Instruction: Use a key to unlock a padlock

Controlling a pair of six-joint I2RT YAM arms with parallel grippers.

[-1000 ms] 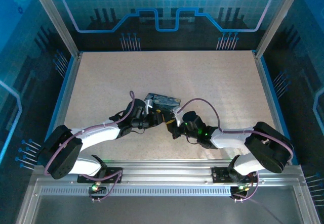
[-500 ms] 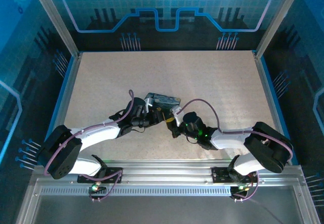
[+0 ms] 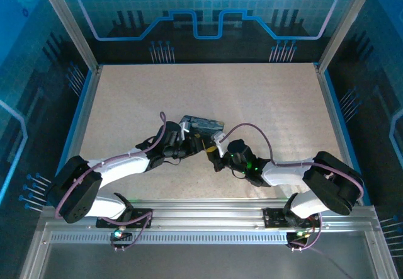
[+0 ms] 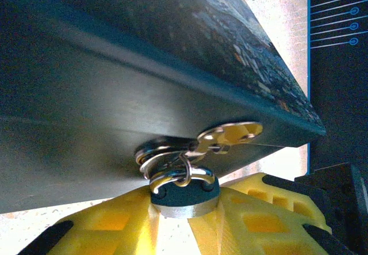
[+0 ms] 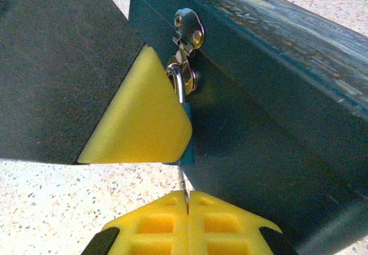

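Observation:
The tiny dark blue padlock (image 4: 184,196) with its silvery rim sits pinched between the yellow fingers of my left gripper (image 4: 179,216), which is shut on it. Its shackle (image 4: 181,174) passes through the metal hasp (image 4: 227,135) on the dark box (image 4: 115,105). In the right wrist view, my right gripper (image 5: 187,202) is shut on a thin key (image 5: 183,181) whose blade runs up into the underside of the padlock (image 5: 187,147). The left gripper's yellow finger (image 5: 141,114) covers most of the lock there. From above, both grippers meet at the box's near edge (image 3: 201,145).
The starry-night box (image 3: 203,126) lies mid-table just beyond the two grippers. Its hasp plate (image 5: 188,26) is screwed to the front wall. Speckled tabletop (image 3: 264,102) spreads all around, bounded by blue rails and glass walls.
The box has tipped and shifted slightly at the hasp side. Both arms have stayed almost where they were, still holding lock and key.

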